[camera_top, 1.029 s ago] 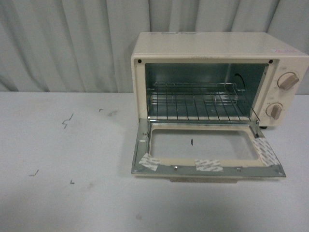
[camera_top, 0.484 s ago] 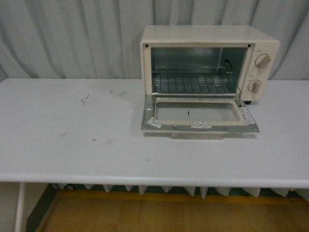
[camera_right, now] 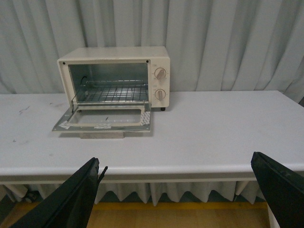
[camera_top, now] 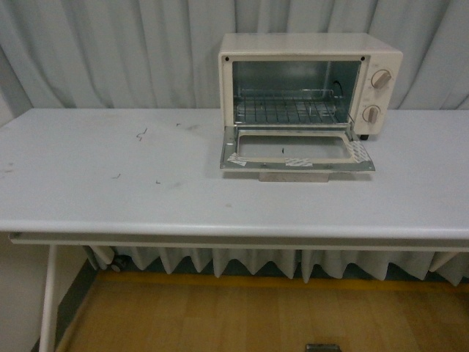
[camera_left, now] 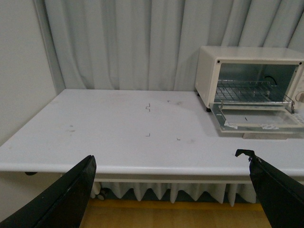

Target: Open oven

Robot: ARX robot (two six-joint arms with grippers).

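Note:
The cream oven [camera_top: 381,55] stands at the back right of the white table [camera_top: 146,191]. Its glass door [camera_top: 297,150] lies folded down flat, the wire rack [camera_top: 286,110] showing inside and the beige handle [camera_top: 293,177] at the door's front edge. Two round knobs [camera_top: 380,79] sit on its right panel. The oven also shows in the left wrist view [camera_left: 206,71] and the right wrist view [camera_right: 114,52]. My left gripper [camera_left: 171,164] and right gripper [camera_right: 178,166] are both open, held off the table's front edge, far from the oven. Neither arm appears in the front view.
Grey curtains [camera_top: 110,51] hang behind the table. Small dark marks [camera_top: 139,133] dot the left half of the tabletop. A wooden floor [camera_top: 220,315] lies below, with a white table leg [camera_top: 48,301] at the left and a wall [camera_left: 19,71] beside it.
The front camera has drawn back from the table: the oven looks smaller and farther, and the table's front edge and the floor have come into view. The oven door stays down.

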